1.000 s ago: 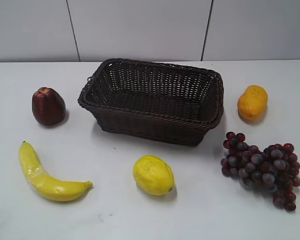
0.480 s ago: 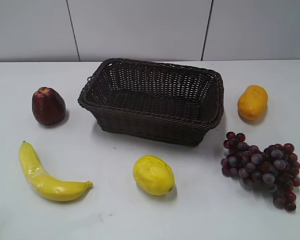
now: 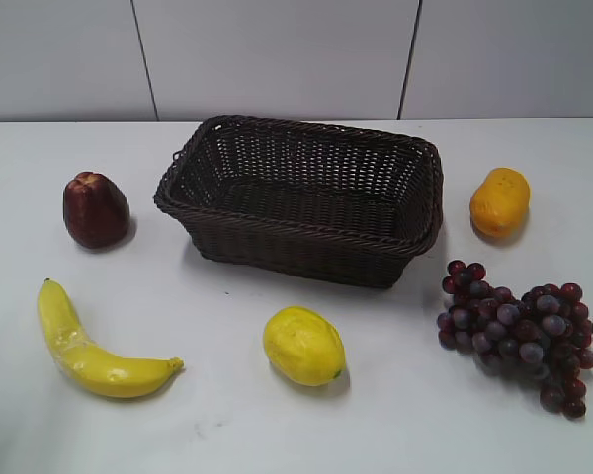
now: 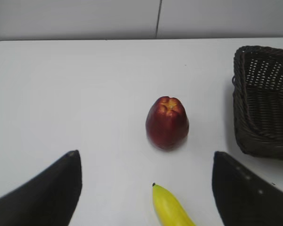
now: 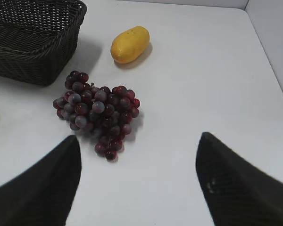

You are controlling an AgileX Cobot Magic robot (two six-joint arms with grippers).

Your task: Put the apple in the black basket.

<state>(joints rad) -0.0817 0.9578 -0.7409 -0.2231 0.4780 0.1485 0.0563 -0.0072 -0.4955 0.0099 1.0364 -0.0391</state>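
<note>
The dark maroon apple [image 3: 95, 209] stands upright on the white table left of the black wicker basket [image 3: 306, 197], apart from it. In the left wrist view the apple [image 4: 167, 122] lies ahead of my left gripper [image 4: 145, 157], which is open and empty, well short of it; the basket's corner [image 4: 264, 101] is at the right. My right gripper [image 5: 137, 141] is open and empty, above bare table just in front of the grapes [image 5: 96, 110]. Neither gripper shows in the exterior view.
A banana [image 3: 89, 348] lies front left, its tip [image 4: 172, 207] on the table well below my left fingers. A yellow lemon-like fruit [image 3: 302, 345] sits in front of the basket. An orange-yellow fruit [image 3: 499, 201] and purple-red grapes [image 3: 519, 326] lie to the right. A wall stands behind the table.
</note>
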